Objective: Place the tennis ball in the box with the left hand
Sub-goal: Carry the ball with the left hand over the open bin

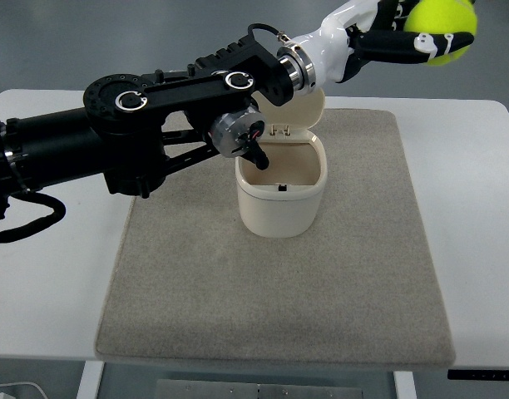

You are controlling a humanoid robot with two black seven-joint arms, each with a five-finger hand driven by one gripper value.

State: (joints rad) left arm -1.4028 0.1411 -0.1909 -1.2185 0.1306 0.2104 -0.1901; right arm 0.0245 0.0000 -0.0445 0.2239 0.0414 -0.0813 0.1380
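Your robot's left arm (pixel 146 125) is built of bulky matte black segments with 2 silver ring-shaped joint caps on top and a round silver motor housing below. A black cable loops near the wrist, where a chrome collar meets a glossy white forearm shell. The left hand (pixel 404 37) has black fingers with white segments.

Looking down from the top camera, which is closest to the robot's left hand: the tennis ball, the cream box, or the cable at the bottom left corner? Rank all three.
1. Tennis ball: gripped in the left hand, top right.
2. Box: open, mid-mat, below and left of the hand.
3. Cable: far bottom-left corner.
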